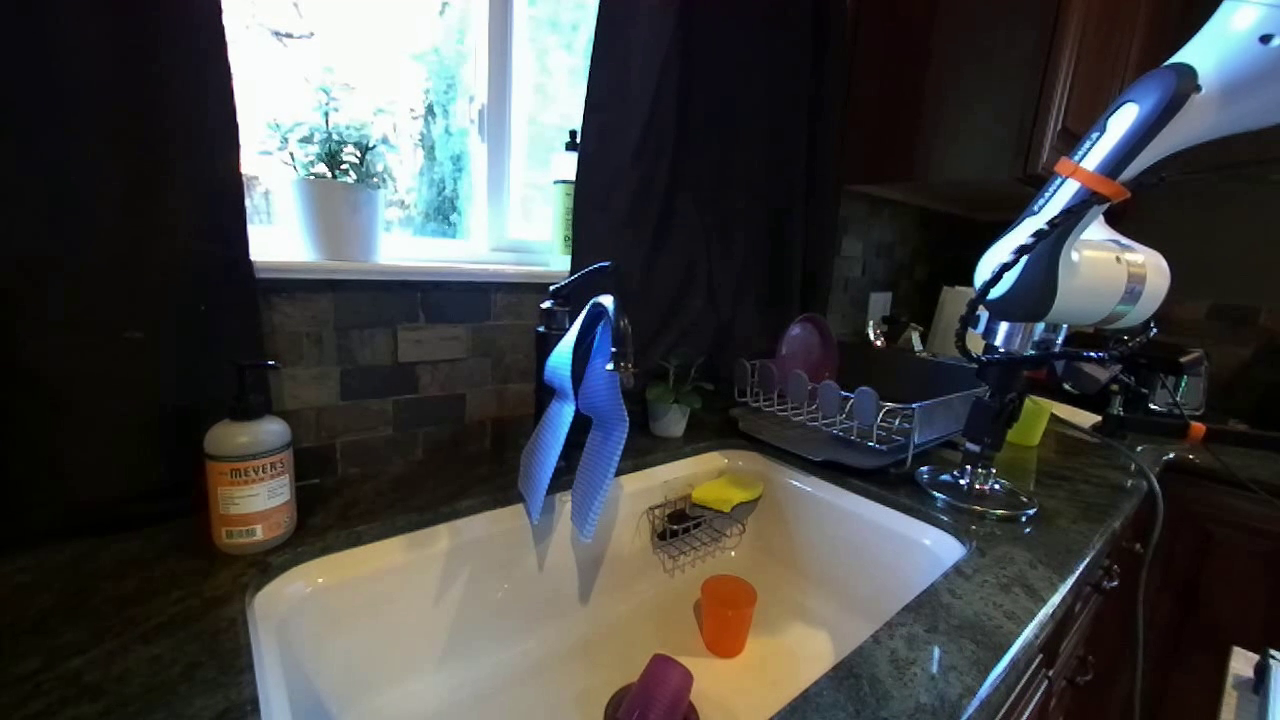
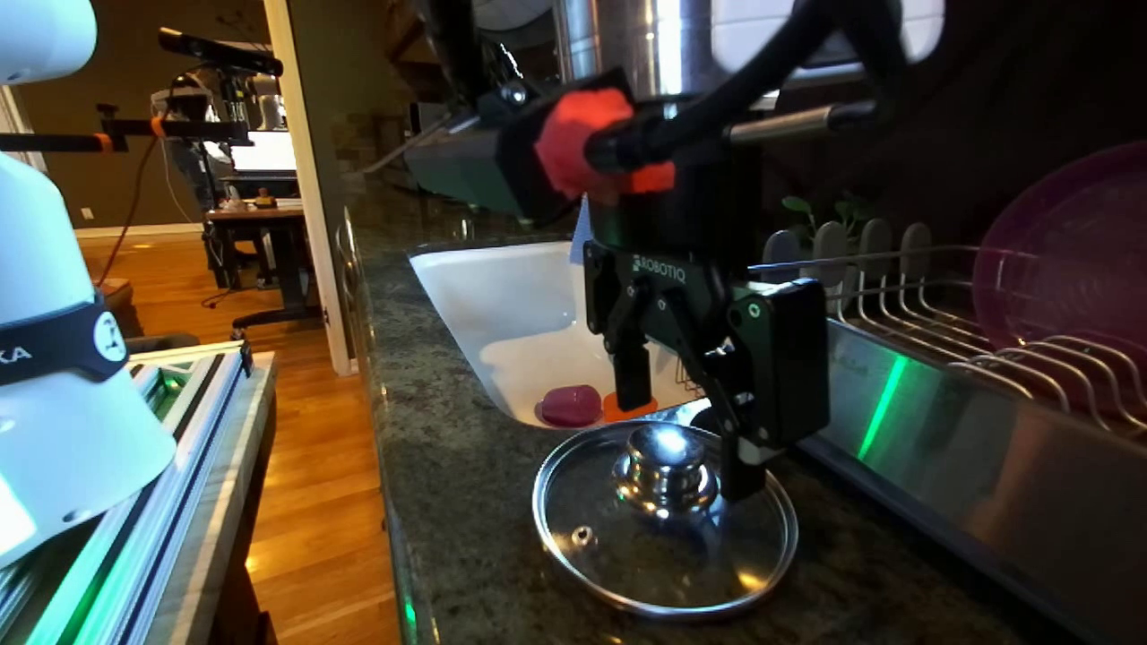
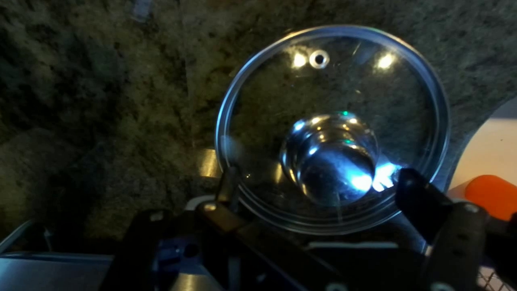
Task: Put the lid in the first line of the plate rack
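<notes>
Wrist view: gripper point(image 3: 318, 180), jaws parted, over glass lid point(image 3: 332, 129); both exterior views: lid on counter point(image 2: 475, 520) beside plate rack point(image 2: 977, 466)

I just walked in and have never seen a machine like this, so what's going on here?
A robot arm is going after a glass pot lid lying flat on the dark counter. Its gripper is open, fingers apart on either side of the lid's shiny knob, not gripping it yet. The job is to put the lid in the plate rack alongside, where a purple plate stands.
</notes>
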Controlling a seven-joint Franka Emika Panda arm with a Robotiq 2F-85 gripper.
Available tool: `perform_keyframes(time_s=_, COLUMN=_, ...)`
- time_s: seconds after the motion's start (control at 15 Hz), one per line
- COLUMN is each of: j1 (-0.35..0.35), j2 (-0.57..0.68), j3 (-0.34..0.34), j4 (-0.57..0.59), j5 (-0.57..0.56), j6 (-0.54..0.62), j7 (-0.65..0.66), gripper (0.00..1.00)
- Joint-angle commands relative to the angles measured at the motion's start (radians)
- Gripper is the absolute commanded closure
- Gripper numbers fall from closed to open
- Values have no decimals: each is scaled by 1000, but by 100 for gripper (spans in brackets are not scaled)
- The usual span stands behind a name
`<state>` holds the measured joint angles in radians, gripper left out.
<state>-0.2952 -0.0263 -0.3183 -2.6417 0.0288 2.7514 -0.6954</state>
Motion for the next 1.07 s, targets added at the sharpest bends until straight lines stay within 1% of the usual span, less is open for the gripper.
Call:
perform_keyframes(time_s=0.0, j1=3, j2=7, j3=4, j4=0, j5=-1, j6=-8, j7=6, gripper=0)
perform_keyframes(time_s=0.13, j1=3, j2=10, j3=6, j4=0, j5=-4, j6=-13, j7=9, gripper=4)
perform_keyframes(time_s=0.2, j1=3, j2=11, j3=7, j4=0, j5=-3, j6=-16, j7=7, gripper=4)
perform_keyframes(time_s=0.27, j1=3, j2=14, j3=8, j4=0, j5=-2, j6=-19, j7=7, gripper=8)
perform_keyframes(time_s=0.33, j1=3, j2=16, j3=8, j4=-1, j5=0, j6=-19, j7=7, gripper=8)
perform_keyframes(time_s=0.4, j1=3, j2=16, j3=9, j4=0, j5=4, j6=-21, j7=6, gripper=13)
perform_keyframes(time_s=0.47, j1=2, j2=18, j3=9, j4=0, j5=3, j6=-22, j7=10, gripper=14)
perform_keyframes(time_s=0.53, j1=1, j2=17, j3=10, j4=1, j5=1, j6=-25, j7=11, gripper=24)
perform_keyframes(time_s=0.67, j1=1, j2=18, j3=10, j4=-1, j5=-1, j6=-29, j7=12, gripper=39)
perform_keyframes(time_s=0.87, j1=2, j2=19, j3=12, j4=-4, j5=12, j6=-31, j7=0, gripper=65)
perform_keyframes(time_s=0.93, j1=2, j2=19, j3=13, j4=-6, j5=16, j6=-30, j7=-6, gripper=72)
perform_keyframes(time_s=1.0, j1=3, j2=19, j3=14, j4=-6, j5=20, j6=-27, j7=-10, gripper=76)
